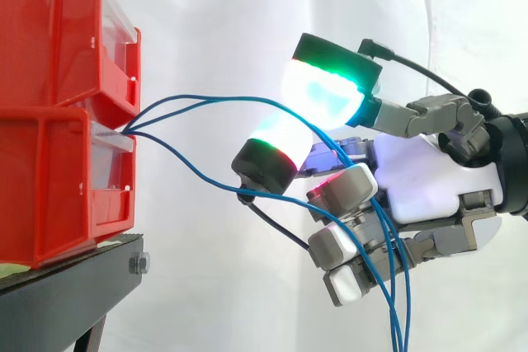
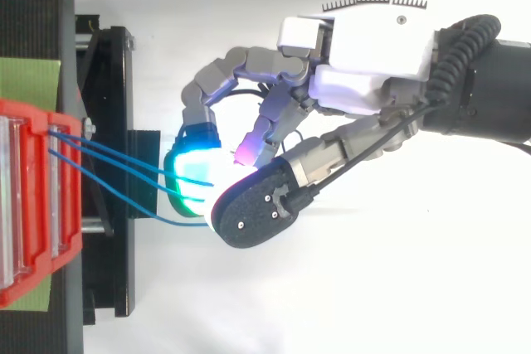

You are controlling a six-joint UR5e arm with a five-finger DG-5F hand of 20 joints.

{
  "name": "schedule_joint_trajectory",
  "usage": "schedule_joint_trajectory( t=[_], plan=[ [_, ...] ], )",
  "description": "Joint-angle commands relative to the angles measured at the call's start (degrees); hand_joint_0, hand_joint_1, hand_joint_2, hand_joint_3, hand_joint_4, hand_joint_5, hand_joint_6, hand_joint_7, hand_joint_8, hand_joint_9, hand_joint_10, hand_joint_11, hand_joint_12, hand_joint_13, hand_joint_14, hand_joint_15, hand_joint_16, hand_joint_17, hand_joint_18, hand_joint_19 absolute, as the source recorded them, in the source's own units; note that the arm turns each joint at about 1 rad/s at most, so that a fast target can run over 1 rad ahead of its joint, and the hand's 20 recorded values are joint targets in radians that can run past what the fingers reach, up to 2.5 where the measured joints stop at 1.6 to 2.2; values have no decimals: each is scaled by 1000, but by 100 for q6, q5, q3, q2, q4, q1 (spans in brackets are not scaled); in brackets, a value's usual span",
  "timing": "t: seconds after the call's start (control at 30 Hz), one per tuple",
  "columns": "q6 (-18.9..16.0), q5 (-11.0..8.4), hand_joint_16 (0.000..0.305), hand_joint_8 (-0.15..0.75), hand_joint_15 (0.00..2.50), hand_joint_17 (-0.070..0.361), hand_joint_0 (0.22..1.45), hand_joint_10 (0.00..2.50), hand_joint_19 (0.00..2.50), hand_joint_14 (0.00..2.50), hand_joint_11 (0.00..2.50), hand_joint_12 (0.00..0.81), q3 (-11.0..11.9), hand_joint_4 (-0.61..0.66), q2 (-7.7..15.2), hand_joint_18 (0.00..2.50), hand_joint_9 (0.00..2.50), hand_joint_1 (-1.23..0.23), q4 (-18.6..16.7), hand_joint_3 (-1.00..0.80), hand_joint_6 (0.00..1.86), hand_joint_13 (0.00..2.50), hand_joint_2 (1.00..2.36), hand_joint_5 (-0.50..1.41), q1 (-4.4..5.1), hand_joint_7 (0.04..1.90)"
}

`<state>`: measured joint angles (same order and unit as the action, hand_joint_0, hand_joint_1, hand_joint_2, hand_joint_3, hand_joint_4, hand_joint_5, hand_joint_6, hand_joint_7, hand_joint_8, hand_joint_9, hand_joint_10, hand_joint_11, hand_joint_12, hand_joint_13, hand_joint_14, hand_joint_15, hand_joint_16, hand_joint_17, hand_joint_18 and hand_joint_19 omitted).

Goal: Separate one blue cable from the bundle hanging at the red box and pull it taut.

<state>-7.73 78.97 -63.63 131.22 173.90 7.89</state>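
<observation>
Red bins, two, stacked one on the other: upper (image 1: 49,30), lower (image 1: 49,187), both on one black stand (image 1: 66,294) before a white curtain (image 1: 206,6). Green sheet (image 2: 29,80), one, lying under the bins on the stand, seen from above. Blue cables, three, all coming out at the seam between the two bins on the side facing the hand. Two upper cables (image 1: 216,98) rise a little, run close together and nearly level across the gap, and pass between the large glowing pads into the hand. The lower cable (image 1: 194,172) dips in a slack curve, touches the underside of the lower pad and goes on across the curled fingers. From above the three (image 2: 108,148) fan slightly apart from the bin to the pads. Robot hand (image 1: 429,175), one, to the right of the bins and clear of them, level with the seam. It is closed round the cables, with two pads glowing cyan and green (image 1: 326,92) above and its other fingers (image 1: 342,191) curled below, the cables running between. Which cable is pinched apart from the others cannot be told. Loose cable ends (image 1: 394,311) hang straight down below the hand.
</observation>
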Motion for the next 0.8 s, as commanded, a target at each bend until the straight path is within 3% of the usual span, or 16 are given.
schedule_joint_trajectory(
  t=[0.0, 0.07, 0.17, 0.33, 0.4, 0.47, 0.77],
  plan=[
    [0, -13, 48, 250, 769, 108, 837, 14, 612, 26, 1270, 340, 0, -172, 0, 779, 1216, -879, -5, -500, 915, 1010, 1000, -186, -6, 1418],
    [0, -4, 47, 235, 779, 107, 852, 13, 627, 26, 1318, 338, 0, -180, -9, 765, 1268, -860, -14, -500, 923, 1022, 1000, -185, 2, 1511],
    [0, 5, 46, 217, 787, 104, 854, 15, 639, 27, 1328, 331, 0, -250, 0, 780, 1305, -852, 4, -500, 947, 1027, 1000, -182, 2, 1405],
    [0, 5, 46, 221, 775, 104, 768, 14, 582, 27, 1333, 327, 0, -233, 0, 832, 1301, -919, 21, -500, 947, 1037, 1000, -162, -6, 1325],
    [0, 5, 46, 217, 793, 103, 697, 14, 601, 26, 1355, 331, 0, -207, 0, 823, 1300, -1001, 30, -500, 943, 1041, 1000, -146, -6, 1154],
    [0, -13, 46, 215, 790, 103, 677, 14, 597, 27, 1349, 332, 0, -197, -9, 817, 1302, -1018, 13, -500, 940, 1040, 1000, -142, 2, 1109],
    [0, 14, 47, 212, 794, 105, 602, 15, 601, 27, 1322, 327, 0, -189, 0, 790, 1303, -1055, 30, -500, 927, 1014, 1000, -137, -24, 1097]
  ],
)
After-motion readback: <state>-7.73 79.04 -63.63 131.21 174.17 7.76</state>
